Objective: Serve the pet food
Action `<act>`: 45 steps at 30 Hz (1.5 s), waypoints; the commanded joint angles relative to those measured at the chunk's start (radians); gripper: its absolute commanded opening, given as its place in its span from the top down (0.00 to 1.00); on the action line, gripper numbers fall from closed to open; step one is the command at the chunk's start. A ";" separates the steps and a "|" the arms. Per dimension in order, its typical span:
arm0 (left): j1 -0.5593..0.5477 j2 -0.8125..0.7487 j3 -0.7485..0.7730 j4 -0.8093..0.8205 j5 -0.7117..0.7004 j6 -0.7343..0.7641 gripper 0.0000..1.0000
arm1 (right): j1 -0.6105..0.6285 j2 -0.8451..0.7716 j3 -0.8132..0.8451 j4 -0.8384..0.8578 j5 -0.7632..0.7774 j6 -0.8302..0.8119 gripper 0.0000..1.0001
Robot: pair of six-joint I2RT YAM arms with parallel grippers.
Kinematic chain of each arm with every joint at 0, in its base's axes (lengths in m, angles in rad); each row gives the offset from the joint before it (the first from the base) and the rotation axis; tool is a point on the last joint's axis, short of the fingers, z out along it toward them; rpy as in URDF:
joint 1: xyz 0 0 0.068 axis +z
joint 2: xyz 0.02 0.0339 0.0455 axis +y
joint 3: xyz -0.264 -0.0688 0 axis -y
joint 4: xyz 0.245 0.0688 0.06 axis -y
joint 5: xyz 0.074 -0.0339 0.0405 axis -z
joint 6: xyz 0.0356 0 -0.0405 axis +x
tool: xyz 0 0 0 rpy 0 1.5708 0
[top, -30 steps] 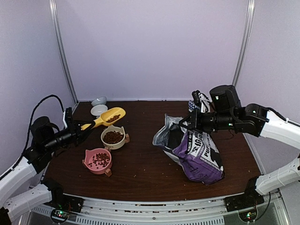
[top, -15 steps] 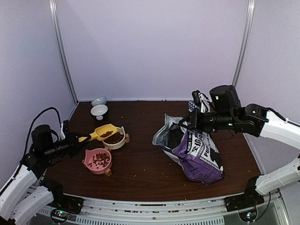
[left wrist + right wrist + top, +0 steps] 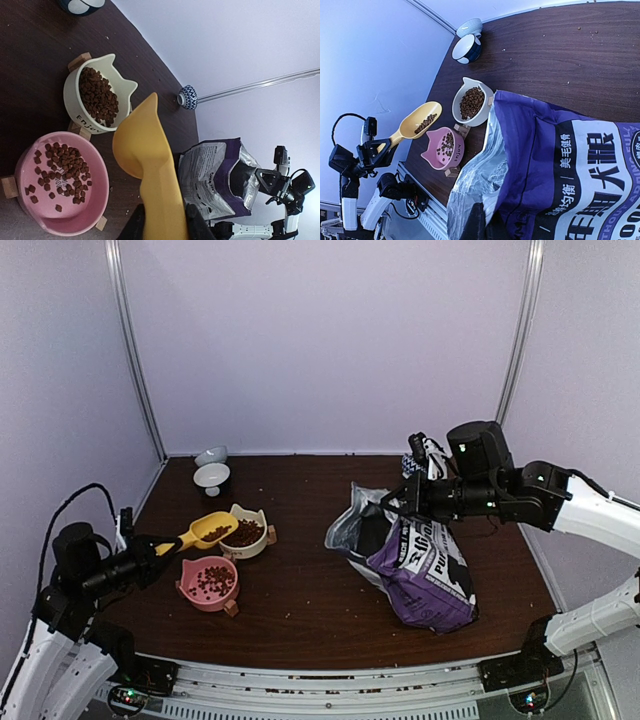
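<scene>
Pulled back toward the near-left corner, the left gripper [image 3: 158, 546] stays clamped on the handle of the yellow scoop [image 3: 199, 532]. The scoop's long axis runs right and away, with its mouth toward the cream bowl [image 3: 245, 551]. Pet food [image 3: 217, 533] lies inside the scoop, above the desk [image 3: 300, 590]. The right gripper [image 3: 403, 502], fully closed, pinches the rim of the bag [image 3: 425, 575].

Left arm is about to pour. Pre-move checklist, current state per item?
1. Left gripper shut on yellow scoop handle: ok.
2. Pet food loaded in scoop: ok.
3. Scoop head centred over a bowl: cannot tell; it sits between pink bowl and cream bowl in the views.
4. Pink bowl has room: ok, only a sparse layer inside.
5. Right gripper shut on bag edge, bag well clear of the bowls: ok.
</scene>
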 commanded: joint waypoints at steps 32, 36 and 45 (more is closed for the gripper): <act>0.008 -0.192 0.231 -0.568 -0.124 0.063 1.00 | -0.033 0.003 0.004 0.087 -0.042 -0.025 1.00; 0.008 -0.177 0.258 -0.599 -0.132 0.090 1.00 | -0.033 0.001 0.002 0.086 -0.044 -0.025 1.00; 0.008 -0.130 0.305 -0.651 -0.139 0.154 1.00 | -0.035 0.000 0.002 0.080 -0.041 -0.025 1.00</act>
